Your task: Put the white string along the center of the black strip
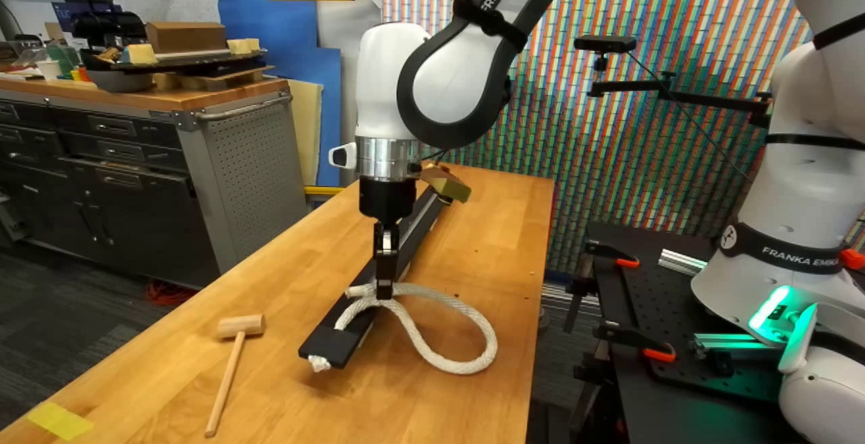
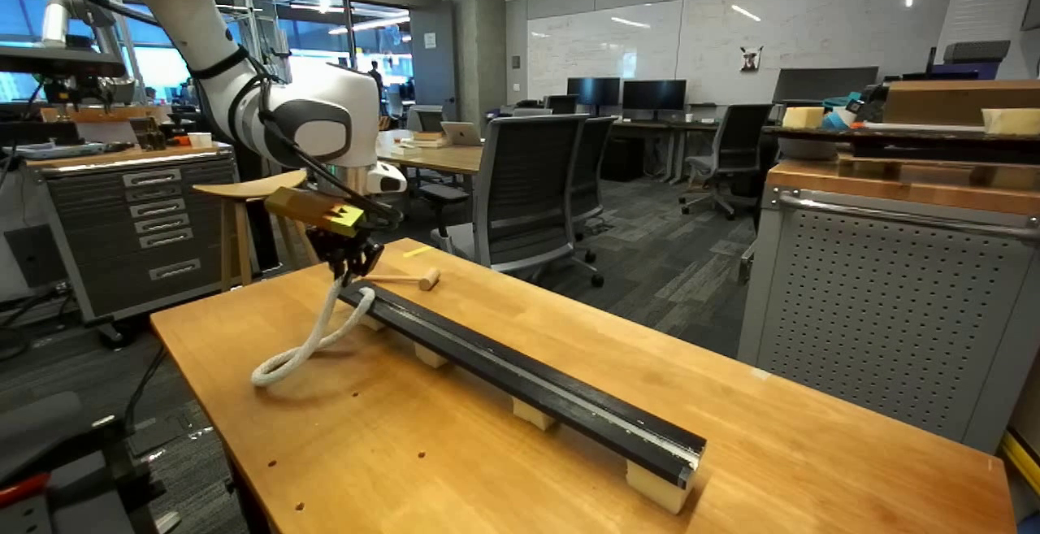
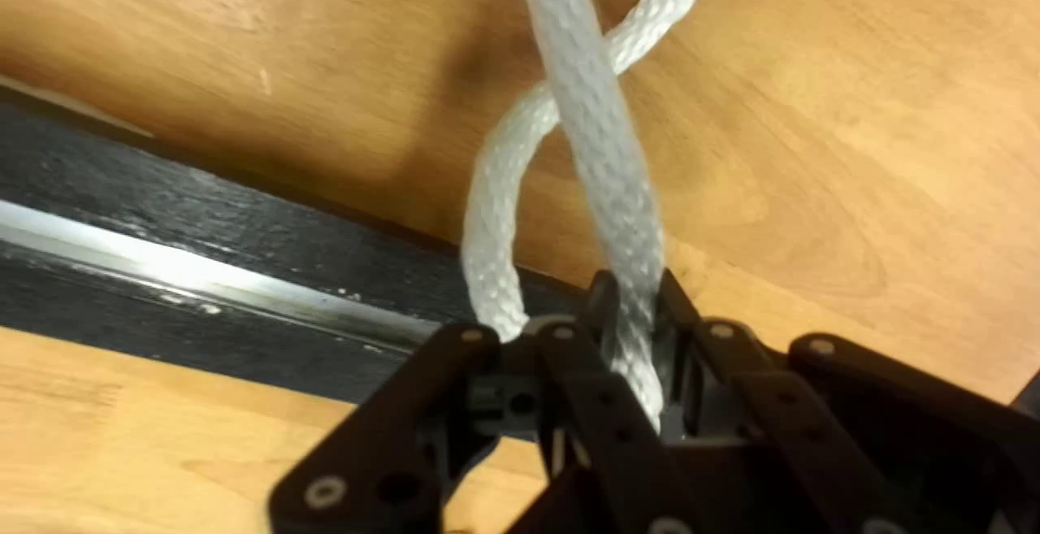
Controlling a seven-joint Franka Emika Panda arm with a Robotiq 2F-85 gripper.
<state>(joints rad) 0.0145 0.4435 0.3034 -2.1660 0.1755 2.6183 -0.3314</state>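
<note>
Pinching the white string (image 1: 453,365) near one end in the gripper (image 1: 384,291) — looping over the tabletop (image 1: 500,228), beside the black strip (image 2: 528,378) — likely needing guiding lengthwise, toward the strip's bare end.

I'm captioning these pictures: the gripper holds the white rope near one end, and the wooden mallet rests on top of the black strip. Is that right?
Not quite: the wooden mallet is not on the black strip. An exterior view shows it lying on the wooden table, apart from the strip. The gripper does hold the white rope near one end.
</note>
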